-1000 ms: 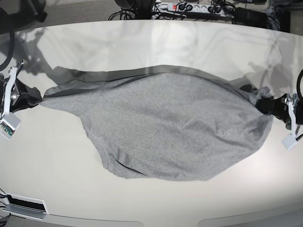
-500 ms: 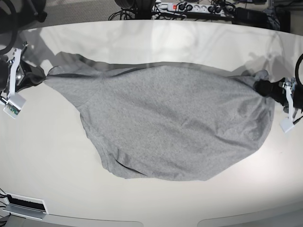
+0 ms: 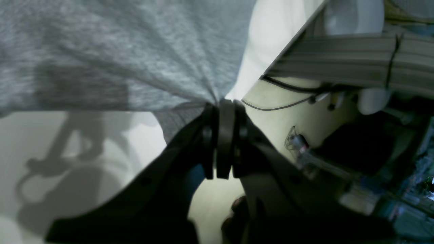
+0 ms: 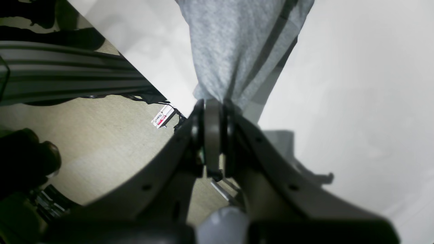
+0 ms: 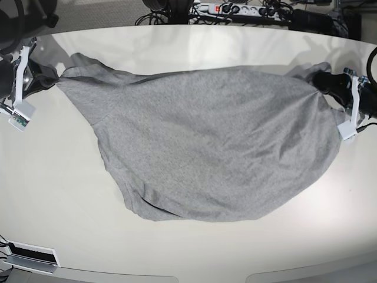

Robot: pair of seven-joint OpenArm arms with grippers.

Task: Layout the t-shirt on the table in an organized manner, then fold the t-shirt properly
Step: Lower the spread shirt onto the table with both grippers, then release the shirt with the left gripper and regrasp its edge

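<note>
The heather-grey t-shirt (image 5: 206, 141) hangs stretched between both grippers, plain side showing, its lower part resting on the off-white table (image 5: 188, 47). My left gripper (image 5: 321, 79) at the right is shut on a bunched corner of the shirt; in the left wrist view (image 3: 222, 105) the fabric (image 3: 135, 51) fans out from the closed jaws. My right gripper (image 5: 52, 76) at the left is shut on the other corner; in the right wrist view (image 4: 212, 103) the cloth (image 4: 237, 44) with a darker seam runs up from the jaws.
A power strip with cables (image 5: 241, 9) lies on the floor beyond the table's far edge. A white slotted plate (image 5: 29, 254) sits at the front left corner. The table edge and floor show behind both grippers (image 4: 101, 128).
Both grippers have moved toward the far side of the table, carrying the shirt corners with them. The shirt's upper edge has shifted back and the cloth is spread wider.
</note>
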